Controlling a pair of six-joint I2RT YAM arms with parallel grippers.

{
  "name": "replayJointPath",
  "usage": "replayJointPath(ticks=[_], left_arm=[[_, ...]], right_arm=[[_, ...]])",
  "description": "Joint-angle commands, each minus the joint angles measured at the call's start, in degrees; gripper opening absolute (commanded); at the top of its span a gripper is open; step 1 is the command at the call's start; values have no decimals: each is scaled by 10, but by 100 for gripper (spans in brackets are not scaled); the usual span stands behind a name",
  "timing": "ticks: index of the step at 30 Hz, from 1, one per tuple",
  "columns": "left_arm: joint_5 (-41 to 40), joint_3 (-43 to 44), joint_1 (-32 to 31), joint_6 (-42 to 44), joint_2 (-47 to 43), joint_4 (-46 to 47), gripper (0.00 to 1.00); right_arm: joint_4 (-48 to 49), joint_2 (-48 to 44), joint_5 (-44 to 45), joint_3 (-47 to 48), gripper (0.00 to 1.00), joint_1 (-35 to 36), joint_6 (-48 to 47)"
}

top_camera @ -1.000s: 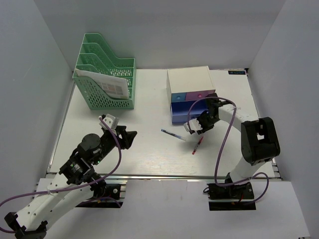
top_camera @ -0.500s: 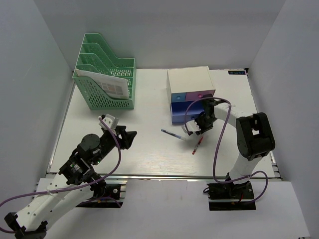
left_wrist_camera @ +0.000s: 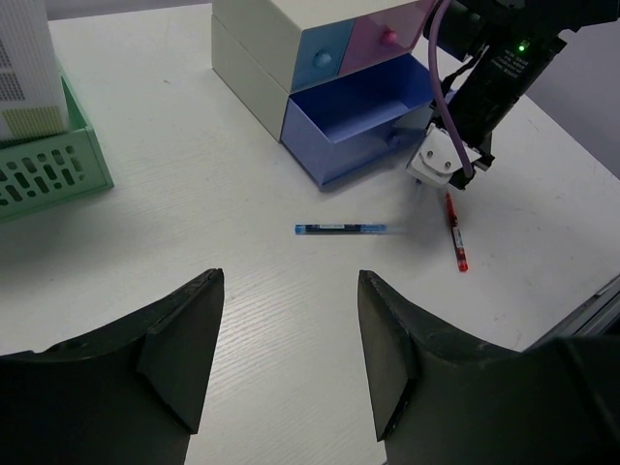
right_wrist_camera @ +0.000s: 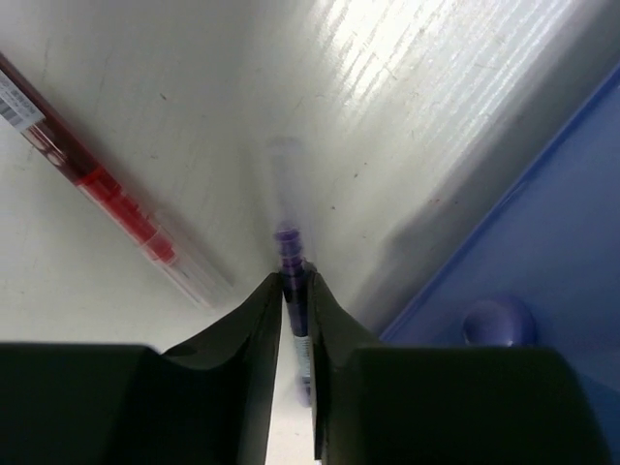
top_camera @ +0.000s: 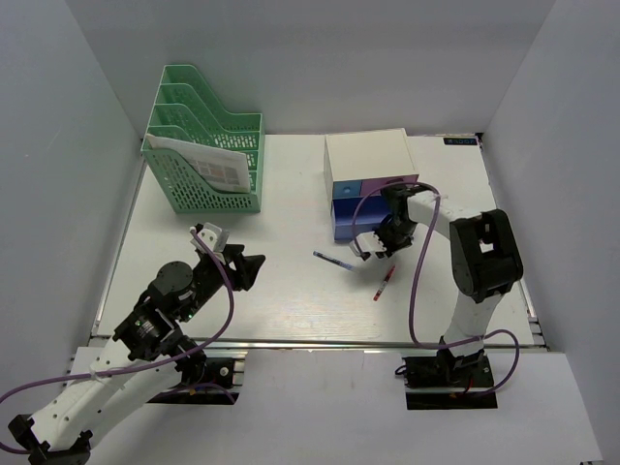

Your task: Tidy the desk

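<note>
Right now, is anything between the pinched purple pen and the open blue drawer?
Nothing visible. The right gripper pinches a thin purple pen right beside the open blue plastic drawer; the red pen lies on the other side.

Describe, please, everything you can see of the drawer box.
The drawer box is a white, plastic-looking case standing upright on the desk, right of centre toward the back. Its front holds a small blue drawer and a pink one, both shut, with knobs, above a wide blue drawer pulled open; what shows of its inside is empty.
</note>
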Motion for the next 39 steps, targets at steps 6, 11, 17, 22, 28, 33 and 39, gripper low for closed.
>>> replayJointPath(ticks=[6, 11, 17, 22, 28, 33, 39], left_arm=[[-8, 0, 2, 5, -7, 4, 68], [-10, -1, 2, 5, -8, 4, 68], [-12, -1, 2, 6, -10, 4, 68], [-12, 0, 2, 6, -10, 5, 67], [-10, -1, 2, 5, -10, 4, 67], [-3, -2, 2, 6, -7, 6, 68], [1, -2, 2, 6, 3, 5, 68]], right_arm=[[-35, 39, -73, -36, 6, 27, 82], [-6, -4, -146, -30, 0, 36, 124], [-37, -53, -255, 45, 0, 34, 220], [49, -140, -241, 59, 0, 31, 362], [176, -198, -128, 6, 0, 35, 396], [275, -193, -32, -31, 0, 35, 386], [353, -165, -1, -38, 22, 32, 375]])
